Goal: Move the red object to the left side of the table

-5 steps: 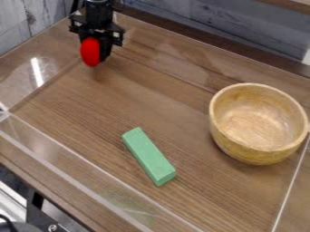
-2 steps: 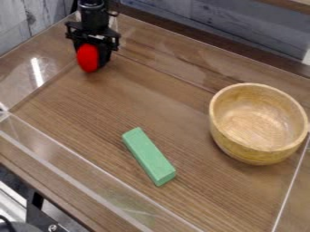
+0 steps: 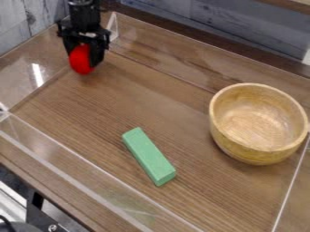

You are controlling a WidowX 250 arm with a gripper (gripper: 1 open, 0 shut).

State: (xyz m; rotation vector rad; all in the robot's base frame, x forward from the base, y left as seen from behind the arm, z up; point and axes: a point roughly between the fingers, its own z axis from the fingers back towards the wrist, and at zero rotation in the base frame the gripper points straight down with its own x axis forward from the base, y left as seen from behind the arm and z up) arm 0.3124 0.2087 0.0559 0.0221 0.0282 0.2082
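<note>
In the camera view, the small rounded red toy (image 3: 82, 62) is far left of the round pale wooden bowl (image 3: 258, 123), so placement is not done yet; the black gripper (image 3: 83, 42) touches it, fingers' spread unclear.

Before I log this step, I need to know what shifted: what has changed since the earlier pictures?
The red toy has slid slightly toward the image's left edge and a touch down, along with the gripper above it. Whether the gripper has let go, I cannot tell. The green block and wooden bowl stayed put.
</note>
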